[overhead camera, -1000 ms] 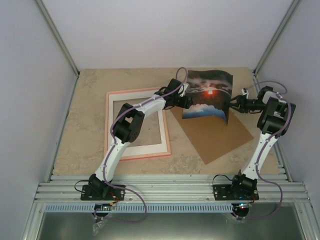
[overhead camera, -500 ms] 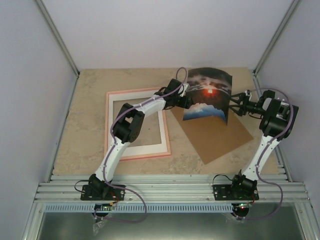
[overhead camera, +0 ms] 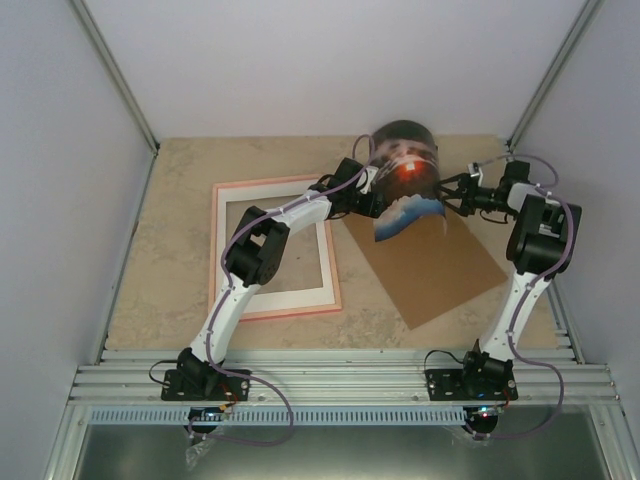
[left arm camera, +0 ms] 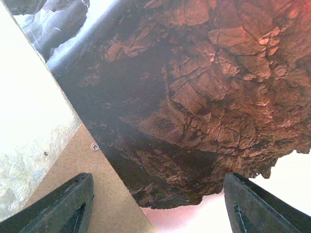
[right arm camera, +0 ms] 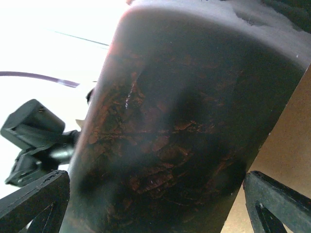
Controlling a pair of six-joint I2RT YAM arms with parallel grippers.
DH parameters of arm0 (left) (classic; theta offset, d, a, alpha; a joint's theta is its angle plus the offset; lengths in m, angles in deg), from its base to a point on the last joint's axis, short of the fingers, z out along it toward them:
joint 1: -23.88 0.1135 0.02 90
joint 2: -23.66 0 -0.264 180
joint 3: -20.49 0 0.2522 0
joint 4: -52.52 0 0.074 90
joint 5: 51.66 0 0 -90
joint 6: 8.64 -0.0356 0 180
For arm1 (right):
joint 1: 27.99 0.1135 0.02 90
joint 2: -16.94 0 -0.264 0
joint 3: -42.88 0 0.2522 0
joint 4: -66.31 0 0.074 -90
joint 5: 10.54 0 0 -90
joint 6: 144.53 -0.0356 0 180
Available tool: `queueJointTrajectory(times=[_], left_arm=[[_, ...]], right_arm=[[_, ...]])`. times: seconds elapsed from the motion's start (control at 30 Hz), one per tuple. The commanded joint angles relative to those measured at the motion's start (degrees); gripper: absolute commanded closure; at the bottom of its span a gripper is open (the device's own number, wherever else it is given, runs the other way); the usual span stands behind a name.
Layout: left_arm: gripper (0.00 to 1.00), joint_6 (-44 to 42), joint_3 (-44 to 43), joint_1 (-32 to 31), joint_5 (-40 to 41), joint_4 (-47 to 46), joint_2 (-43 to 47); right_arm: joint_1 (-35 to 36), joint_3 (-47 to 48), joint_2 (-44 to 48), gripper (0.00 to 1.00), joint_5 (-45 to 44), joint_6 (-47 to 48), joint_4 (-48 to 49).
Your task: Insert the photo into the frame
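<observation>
1. The right hand (overhead camera: 448,196) is pressing in closer to the left hand (overhead camera: 374,203) than a second ago. The photo (overhead camera: 405,172), a gently waved sheet then, is now bowing into a tight arch between them.
2. Both wrist views are showing fingers spread wide either side of the print. Each hand is standing open, bracing an edge rather than pinching it, and the squeeze alone seems to be keeping it up.
3. The photo is hanging above the brown backing board (overhead camera: 430,265), well apart from the frame (overhead camera: 280,303), which is lying flat on the desk (overhead camera: 160,250) beneath the left arm.
4. With nothing clamping it, the arched print is likely at risk of springing loose.
</observation>
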Motion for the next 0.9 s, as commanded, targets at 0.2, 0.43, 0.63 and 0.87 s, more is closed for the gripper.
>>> queueJointTrajectory(times=[0.2, 0.43, 0.63, 0.87], left_arm=[[0.25, -0.6, 3.3, -1.5, -1.6, 3.2, -1.2], [0.25, -0.7, 3.7, -1.6, -1.7, 2.9, -0.8], [0.25, -1.6, 3.9, -2.0, -1.9, 2.6, -0.4], [0.24, -2.6, 5.6, -2.6, -2.6, 1.2, 2.3]], right_arm=[[1.8, 2.2, -0.7, 0.03, -11.1, 6.3, -11.6], [1.9, -2.6, 2.8, 0.04, 4.5, 0.3, -1.4], [4.4, -3.3, 5.6, 0.02, 5.4, -1.0, 0.6], [6.7, -0.5, 3.2, 0.02, -6.2, 3.4, -6.5]])
